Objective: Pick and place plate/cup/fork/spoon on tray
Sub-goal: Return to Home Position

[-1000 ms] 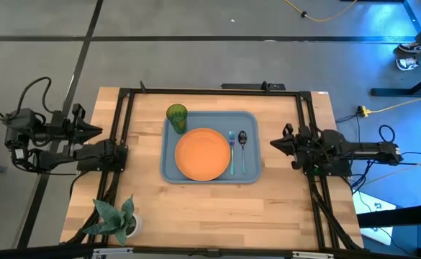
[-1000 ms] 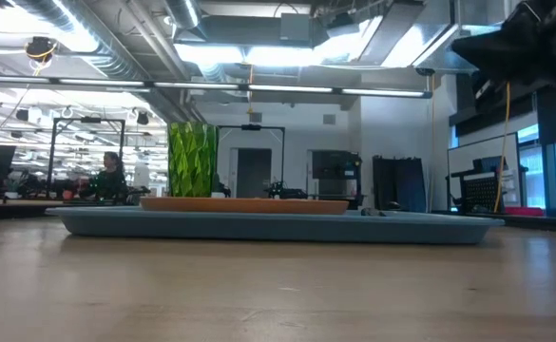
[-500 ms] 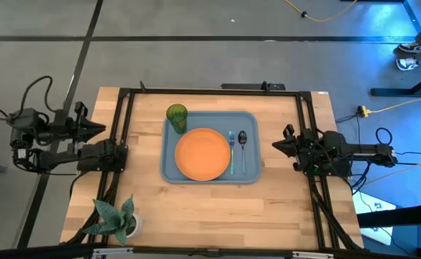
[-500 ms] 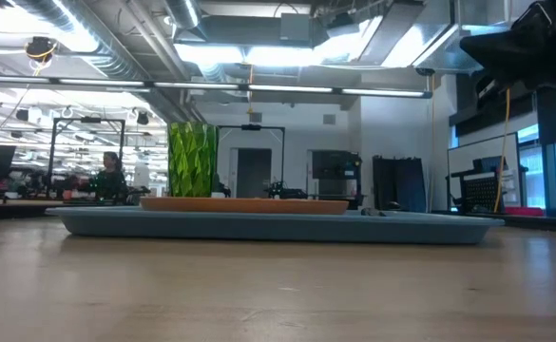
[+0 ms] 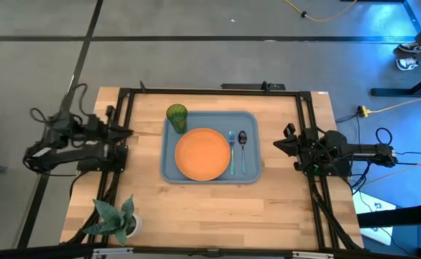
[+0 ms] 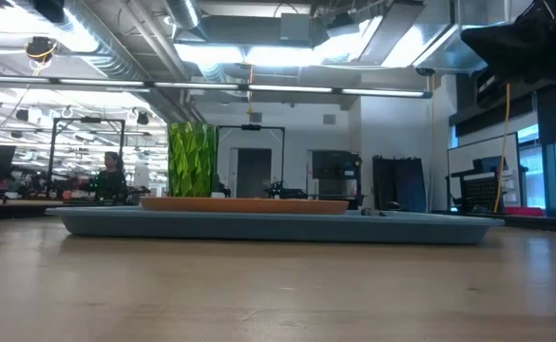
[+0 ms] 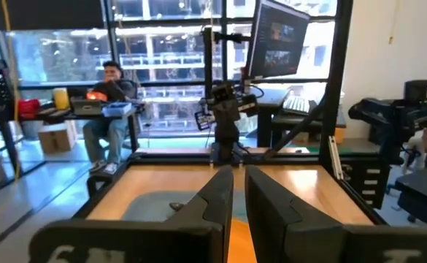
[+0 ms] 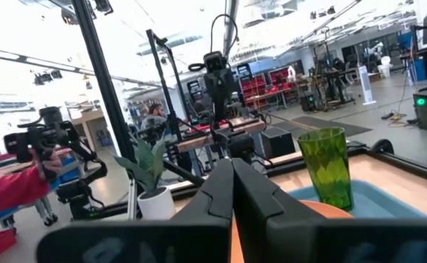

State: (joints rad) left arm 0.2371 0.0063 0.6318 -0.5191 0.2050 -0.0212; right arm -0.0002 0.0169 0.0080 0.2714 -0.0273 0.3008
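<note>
Surface: pale wooden table top point(image 5: 217, 208) with a black metal frame.
Centre: large blue-grey rectangular plastic tray point(image 5: 168, 171).
Near left corner: leafy green plant in a white pot point(image 5: 116, 219).

From above, you see the table point(image 5: 217, 208) evenly lit, with soft, short shadows, while a cold blue glow washes the floor in the upper right of the frame. At table height, your low view looks into bright ceiling strip lights across the upper centre; the near wood is soft and out of focus, and the arm in the upper right is a black silhouette. Your left wrist view is backlit by bright windows across the upper half, leaving the near fingers point(image 7: 213, 201) dark and blurred. The right wrist view is washed out toward its upper left, where overhead glare bleaches the room.
</note>
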